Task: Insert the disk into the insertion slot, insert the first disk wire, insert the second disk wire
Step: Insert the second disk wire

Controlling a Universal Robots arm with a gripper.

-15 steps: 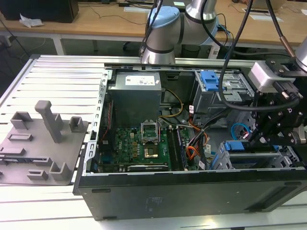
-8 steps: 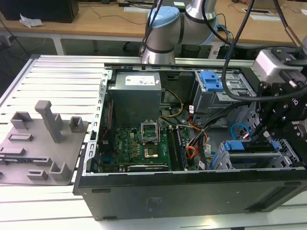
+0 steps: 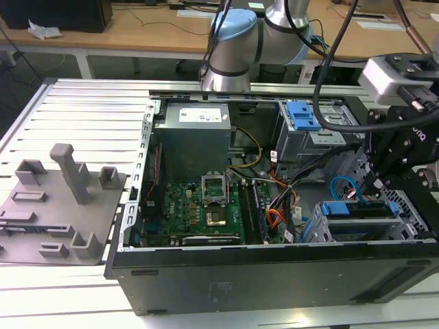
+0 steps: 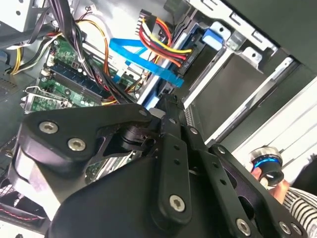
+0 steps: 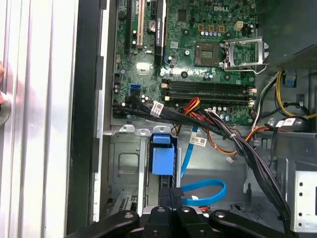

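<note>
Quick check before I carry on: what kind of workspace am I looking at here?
Probably a robotics lab test bench: an open desktop computer case lies on a slotted aluminium table, a grey fixture plate sits beside it, and wooden desks stand behind.

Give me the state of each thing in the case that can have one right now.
disk: seated in the insertion slot, blue carrier edge showing.
gripper: down at the disk's rear edge, fingers together.
blue data cable: looped loose beside the gripper.
processor socket: empty, retention frame open.
computer case: side panel off, interior exposed.
</note>
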